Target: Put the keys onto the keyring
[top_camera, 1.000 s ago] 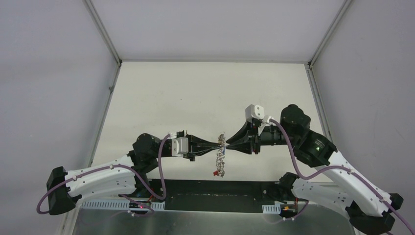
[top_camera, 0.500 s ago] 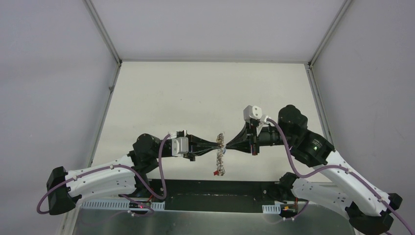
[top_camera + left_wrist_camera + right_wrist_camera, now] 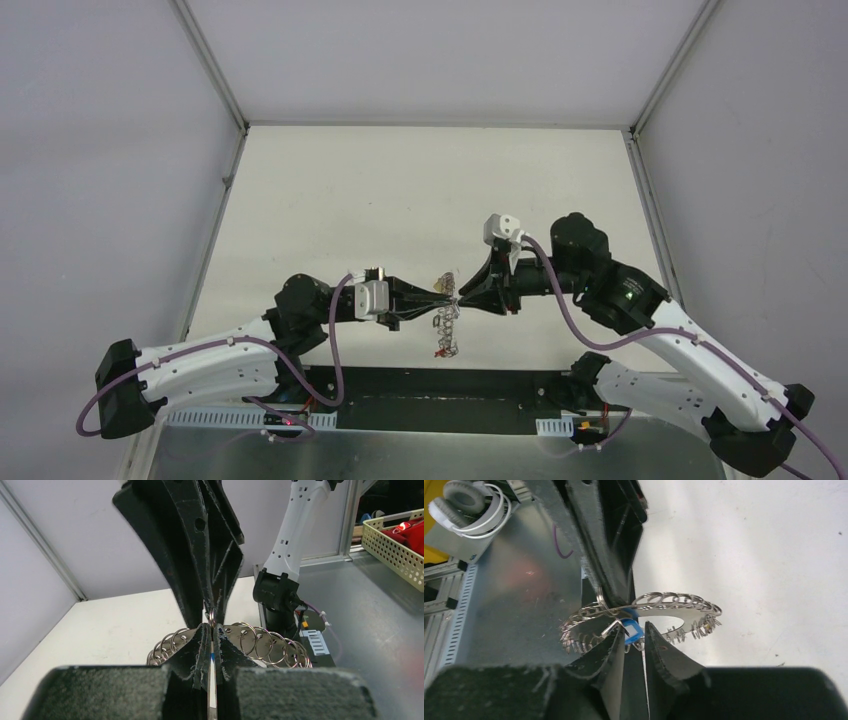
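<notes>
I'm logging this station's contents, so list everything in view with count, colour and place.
ring chain: one, silver, many linked rings, hanging between the two grippers above the table
blue tag: one, blue, at the right fingers' tips
red tag: one, red, at the chain's lower end
table: one, cream, beneath the arms
basket: one, cream, perforated, red contents, off to the side
headphones: one pair, white, beyond the table edge
left arm, right arm: white with black joints
left fingers: two, black, shut on a thin silver piece
right fingers: two, black, flanking the blue tag; grip unclear
</notes>
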Robot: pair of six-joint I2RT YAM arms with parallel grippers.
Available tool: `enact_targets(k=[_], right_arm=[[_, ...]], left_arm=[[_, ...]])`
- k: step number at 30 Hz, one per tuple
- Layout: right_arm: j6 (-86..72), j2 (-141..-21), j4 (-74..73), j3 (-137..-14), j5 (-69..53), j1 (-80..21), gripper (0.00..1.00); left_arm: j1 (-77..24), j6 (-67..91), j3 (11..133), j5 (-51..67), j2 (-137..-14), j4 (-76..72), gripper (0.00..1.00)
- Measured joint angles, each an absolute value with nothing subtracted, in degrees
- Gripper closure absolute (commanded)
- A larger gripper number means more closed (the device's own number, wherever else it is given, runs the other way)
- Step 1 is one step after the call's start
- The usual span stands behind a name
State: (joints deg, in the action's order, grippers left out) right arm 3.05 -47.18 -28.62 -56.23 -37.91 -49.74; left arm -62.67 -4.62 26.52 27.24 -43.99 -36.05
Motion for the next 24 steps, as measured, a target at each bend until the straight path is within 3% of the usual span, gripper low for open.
enact_targets(k=[5,8,17,24], right_arm=[[2.4,-48.1,-29.7,-56.2,-34.7,-49.6,0.41],[2.5,-47.2,-29.7,-56.2,-33.3,-49.6,0.33],[5.7,-41.0,-26.4,-55.1,-34.4,-49.6,0.33],[6.9,-39.1,-20.4,-51.0,-40.3,-49.6,0.45]], left_arm=[[-62.7,-4.8,26.5,27.3,-44.0,-35.2,1.0],[-62.7,-5.1,26.8,27.4,-44.1,-33.4,1.0],[-62.7,-6.0,28.5,27.6,-44.6,-28.3,1.0],[-62.7,-6.6,28.5,27.6,-44.6,-28.0,1.0]])
